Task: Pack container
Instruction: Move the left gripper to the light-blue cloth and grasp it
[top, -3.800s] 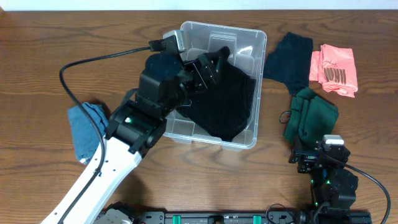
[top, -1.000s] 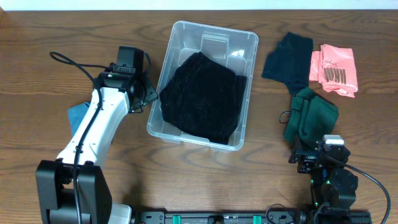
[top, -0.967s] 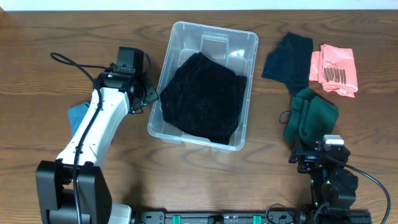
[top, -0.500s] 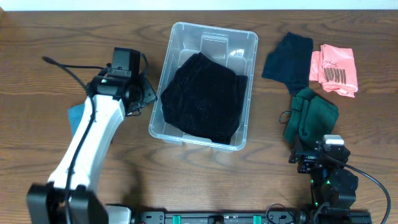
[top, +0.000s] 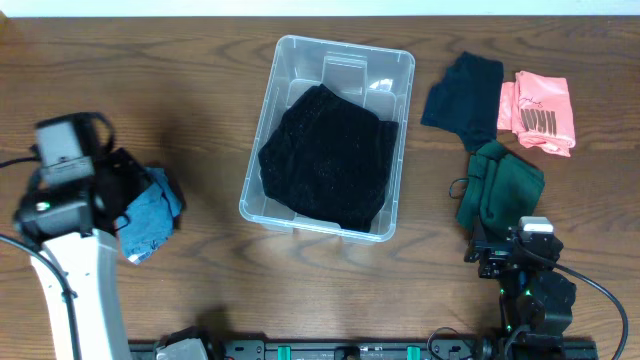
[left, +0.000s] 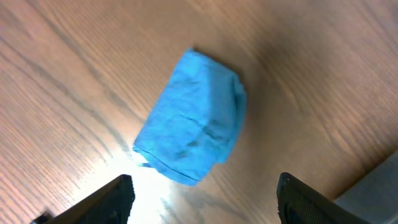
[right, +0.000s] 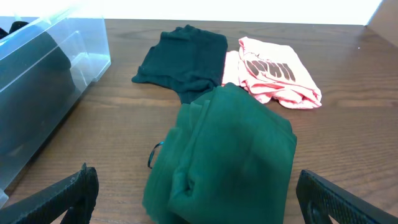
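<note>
Listing left to right. Left gripper (left: 202, 200): jaws spread wide, nothing held. A folded blue cloth (left: 193, 118) lies on the wooden table (left: 323, 74) just ahead of the gap, clear of both fingertips. Container (top: 403, 100): a clear bin well to the right of the left jaws, with a black garment (top: 330, 160) inside. Right gripper (right: 199, 208): jaws spread wide, nothing held. A green garment (right: 224, 155) lies between and ahead of them, a dark garment (right: 183, 56) beyond it, and a pink garment (right: 273, 78) ahead-right. The container's corner sits far ahead-left.
</note>
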